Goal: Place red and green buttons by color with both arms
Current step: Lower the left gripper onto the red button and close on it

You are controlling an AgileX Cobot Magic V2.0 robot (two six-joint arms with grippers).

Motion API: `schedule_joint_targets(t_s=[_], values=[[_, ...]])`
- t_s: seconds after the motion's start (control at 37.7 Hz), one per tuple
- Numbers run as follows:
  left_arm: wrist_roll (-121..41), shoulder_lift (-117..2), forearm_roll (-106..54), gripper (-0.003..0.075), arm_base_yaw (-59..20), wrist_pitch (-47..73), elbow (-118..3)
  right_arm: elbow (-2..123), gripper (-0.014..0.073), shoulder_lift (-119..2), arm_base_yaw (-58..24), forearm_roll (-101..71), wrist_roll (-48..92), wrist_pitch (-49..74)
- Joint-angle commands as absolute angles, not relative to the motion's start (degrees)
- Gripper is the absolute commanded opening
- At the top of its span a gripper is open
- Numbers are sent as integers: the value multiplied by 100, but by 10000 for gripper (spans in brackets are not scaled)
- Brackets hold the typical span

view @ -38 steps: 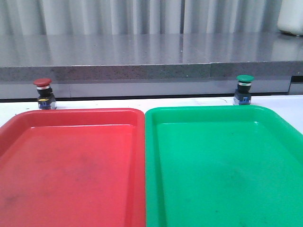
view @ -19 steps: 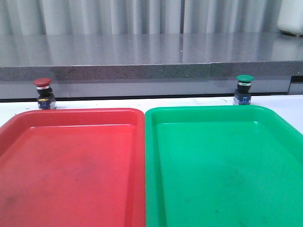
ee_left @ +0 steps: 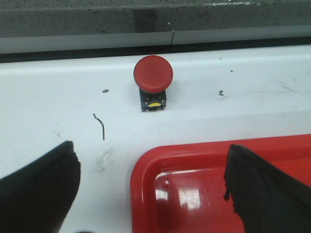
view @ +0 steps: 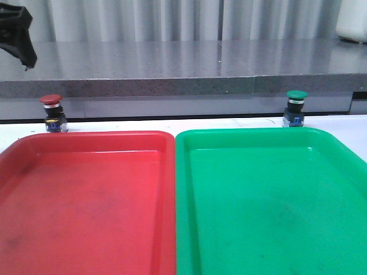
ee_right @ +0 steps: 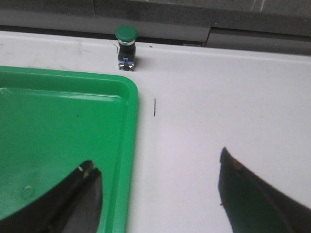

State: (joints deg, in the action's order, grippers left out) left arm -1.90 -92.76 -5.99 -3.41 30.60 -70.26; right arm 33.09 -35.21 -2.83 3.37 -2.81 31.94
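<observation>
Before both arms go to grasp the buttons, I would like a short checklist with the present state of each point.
1. Red button upright on the table behind the red tray: ok.
2. Green button upright behind the green tray: ok.
3. Left pincer open and holding nothing: ok.
4. Right pincer open and holding nothing: ok.
5. Both trays free of objects: ok.
6. Right pincer lined up with the green button: not ok, the button sits off to one side in the right wrist view.
</observation>
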Motion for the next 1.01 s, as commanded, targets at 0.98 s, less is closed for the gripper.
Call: schedule_joint_targets(t_s=[0.98], values=[[-223, -11822, -824, 365, -383, 2709, -9514, 3503, 526, -3550, -232, 411, -233, 2818]])
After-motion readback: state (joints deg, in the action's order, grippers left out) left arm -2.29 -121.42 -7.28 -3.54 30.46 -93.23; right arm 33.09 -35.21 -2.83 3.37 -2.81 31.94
